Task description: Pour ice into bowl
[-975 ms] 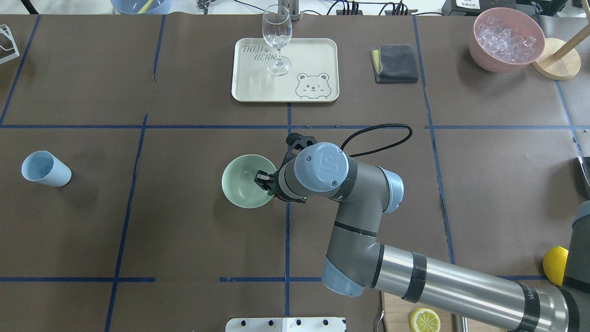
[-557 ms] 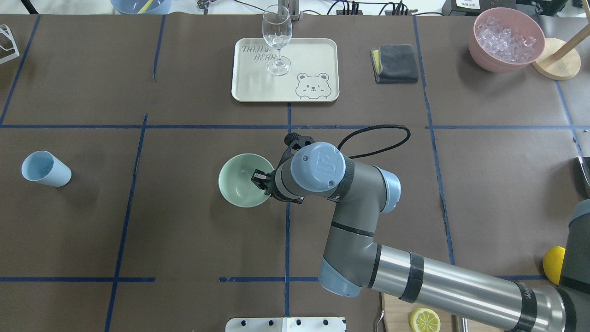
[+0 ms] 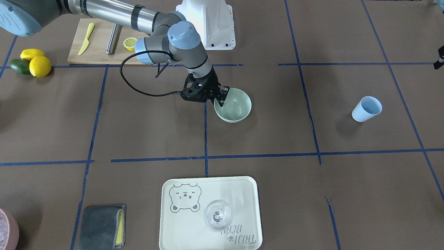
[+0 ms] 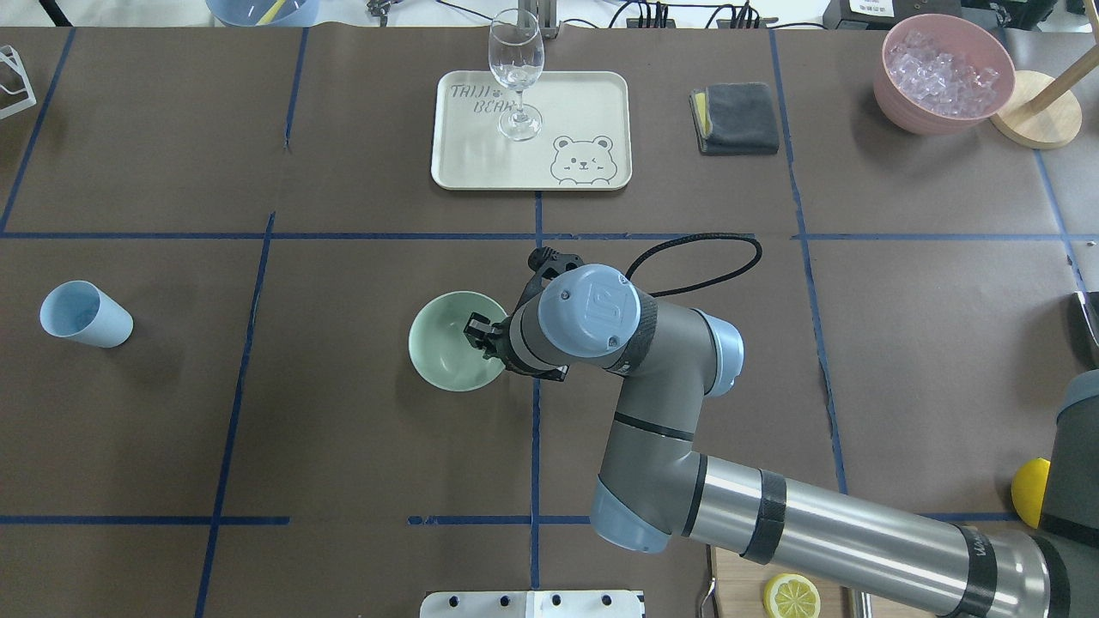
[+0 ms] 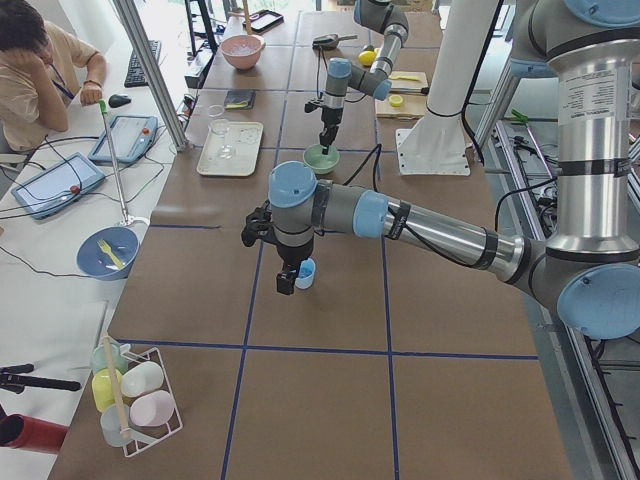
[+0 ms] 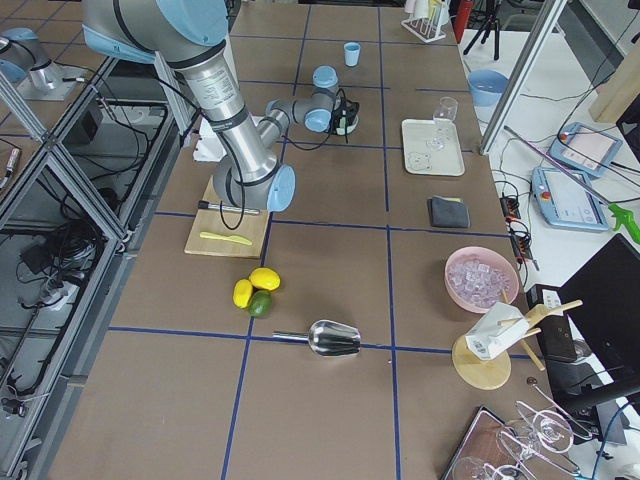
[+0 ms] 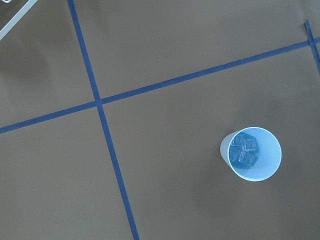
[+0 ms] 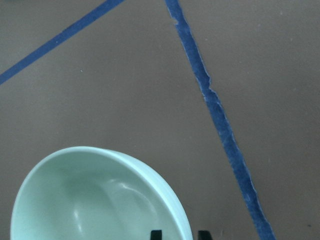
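Right hand (image 3: 221, 98) is letting go of the rim of the round pale mint-green bowl (image 4: 440, 348) on the bowl's robot-right side. Wrist cam shows one fingertip (image 8: 156, 234) inside the rim and the other outside. Bowl is mid-worktop (image 4: 343, 412), just beside a blue tape line.

Clear ice cubes (image 7: 244, 150), a few of them, lie in the bottom of the light blue plastic cup (image 7: 252, 169). Cup is upright on the robot's left side, well apart from the bowl. Left hand (image 5: 287, 282) hangs over that cup, its camera looking down into it. Its fingers are spread.

More ice sits in the pink bowl (image 4: 901, 116) at the far right. Cream bear-print tray (image 4: 481, 154) with a wine glass (image 4: 516, 60) stands beyond the green bowl.
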